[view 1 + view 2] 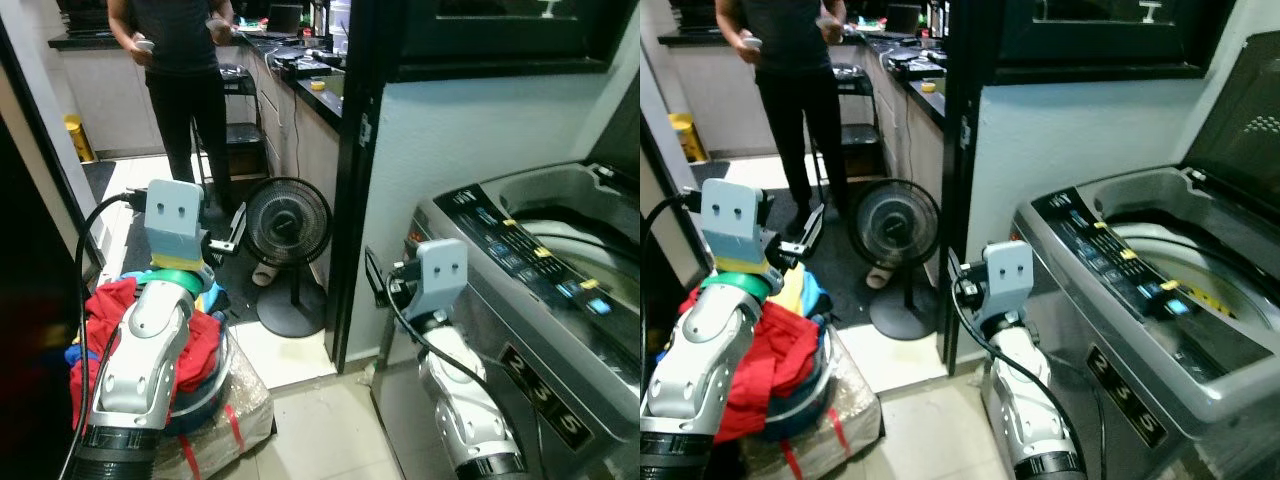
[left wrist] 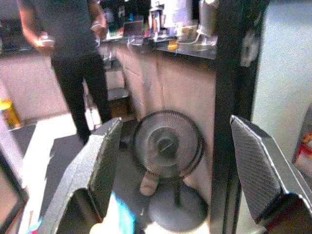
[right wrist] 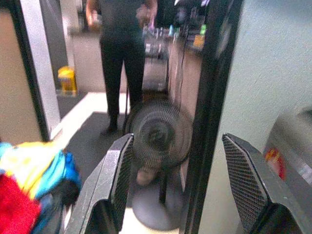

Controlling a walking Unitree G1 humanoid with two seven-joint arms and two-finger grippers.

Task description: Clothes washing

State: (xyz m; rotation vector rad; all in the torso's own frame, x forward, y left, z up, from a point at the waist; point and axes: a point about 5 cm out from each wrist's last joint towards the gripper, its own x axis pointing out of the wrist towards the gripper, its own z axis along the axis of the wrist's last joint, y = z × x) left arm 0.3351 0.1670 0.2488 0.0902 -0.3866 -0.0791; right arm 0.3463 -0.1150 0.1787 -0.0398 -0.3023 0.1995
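My left gripper (image 2: 170, 161) hangs above the heaped clothes (image 1: 120, 320) in their basket (image 1: 215, 385), fingers wide apart and empty, ready to grab; my right gripper (image 3: 178, 180), equally spread and empty, moves quickly beside the open-lidded washing machine (image 1: 1160, 330).

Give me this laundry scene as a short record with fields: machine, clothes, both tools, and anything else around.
washing machine: top-loader, lid up, drum open, on the robot's right
clothes: pile of red, yellow and blue laundry in a basket on the robot's left
left tool: open, empty, raised above the laundry
right tool: open, empty, raised beside the machine's front corner
floor fan: standing fan in the doorway ahead
person: standing by the kitchen counter beyond the fan
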